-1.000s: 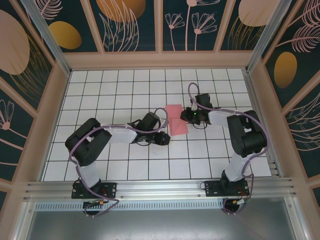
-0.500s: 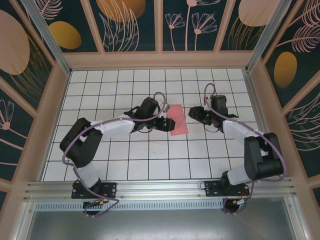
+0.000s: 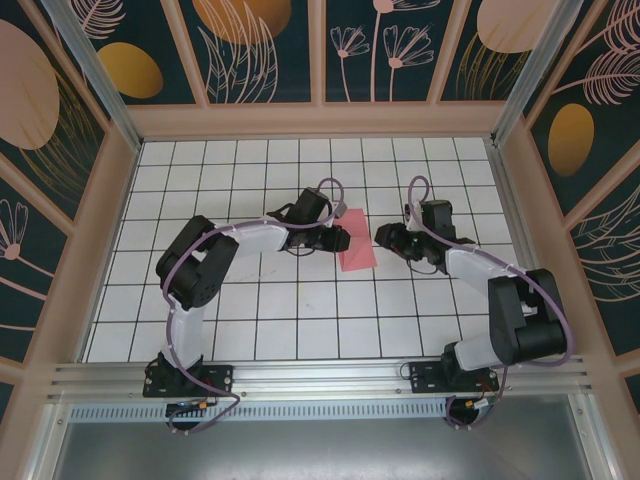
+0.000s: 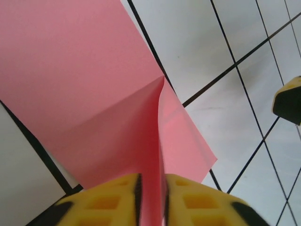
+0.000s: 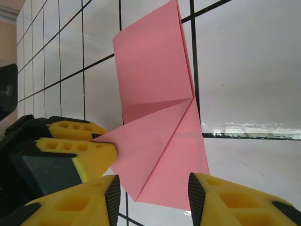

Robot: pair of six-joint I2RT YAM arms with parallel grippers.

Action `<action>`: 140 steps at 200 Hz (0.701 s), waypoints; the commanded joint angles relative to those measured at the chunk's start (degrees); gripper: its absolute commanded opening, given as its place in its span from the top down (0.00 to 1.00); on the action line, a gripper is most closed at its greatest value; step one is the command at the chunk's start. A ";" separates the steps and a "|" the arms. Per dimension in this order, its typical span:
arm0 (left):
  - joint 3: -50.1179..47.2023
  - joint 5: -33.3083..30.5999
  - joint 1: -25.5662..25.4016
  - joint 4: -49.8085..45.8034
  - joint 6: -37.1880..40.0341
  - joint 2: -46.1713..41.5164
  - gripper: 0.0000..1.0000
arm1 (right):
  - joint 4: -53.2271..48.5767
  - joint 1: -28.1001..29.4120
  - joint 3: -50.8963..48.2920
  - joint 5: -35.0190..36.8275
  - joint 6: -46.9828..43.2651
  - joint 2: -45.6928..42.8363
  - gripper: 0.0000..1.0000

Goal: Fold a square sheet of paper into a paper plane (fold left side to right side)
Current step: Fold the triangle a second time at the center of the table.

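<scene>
The square sheet of paper lies mid-table as a salmon-pink, creased, folded shape. My left gripper sits at its left edge, closing around a raised corner flap. In the left wrist view the pink flap stands between the yellow fingers of the left gripper. My right gripper hovers just right of the paper, open. In the right wrist view the right gripper spreads its fingers wide over the near end of the paper, gripping nothing. The left gripper's fingers are around the flap's tip there.
The white grid table is bounded by wooden-framed walls on three sides and a metal rail at the near edge. Purple cables loop over both arms. A right fingertip shows at the left wrist view's right edge.
My right gripper has lifted off the paper, drawn back to the right and opened. My left gripper has moved up to the paper's left edge and is closing around a corner flap.
</scene>
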 commanded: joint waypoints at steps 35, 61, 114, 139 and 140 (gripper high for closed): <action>-4.07 -0.34 1.60 1.92 -1.12 -4.44 0.85 | 8.71 3.08 0.54 -3.41 4.20 6.25 0.55; -4.68 -0.99 1.67 1.88 -1.21 -5.16 0.84 | 11.18 3.83 1.76 -4.26 5.66 9.39 0.54; -4.59 -1.39 1.63 1.66 -1.10 -4.99 0.84 | 12.90 5.32 5.83 -5.59 5.93 15.62 0.53; -4.68 -2.30 1.64 1.07 -1.03 -5.06 0.84 | 13.50 5.29 7.74 -6.18 6.44 18.64 0.53; -4.73 -2.33 1.63 1.01 -1.03 -5.11 0.84 | 13.52 5.27 7.78 -6.20 6.41 18.68 0.53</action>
